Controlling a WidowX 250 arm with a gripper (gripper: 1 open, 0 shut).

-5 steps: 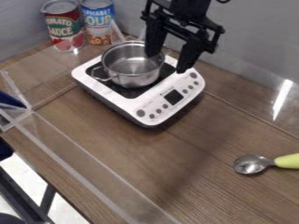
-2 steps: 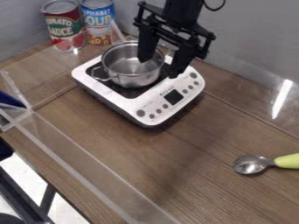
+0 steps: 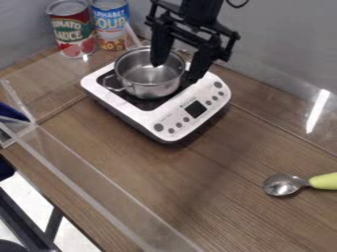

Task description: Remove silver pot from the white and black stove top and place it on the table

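Note:
The silver pot (image 3: 142, 75) sits upright on the black glass of the white stove top (image 3: 178, 111), toward its back left. My black gripper (image 3: 179, 65) hangs over the pot's right rim with its two fingers spread apart, open and holding nothing. The left finger reaches down over the pot's inside near the right wall; the right finger hangs outside the rim over the black glass. The brown wood-grain table (image 3: 198, 187) carries the stove.
Two labelled food cans (image 3: 90, 27) stand behind the stove at the back left. A spoon with a yellow-green handle (image 3: 298, 183) lies at the right. Clear plastic barriers (image 3: 39, 133) run along the table's left and front edges.
The gripper has shifted left and a little toward the pot, staying above the pot's right rim. Its fingers stayed spread. The pot has not moved.

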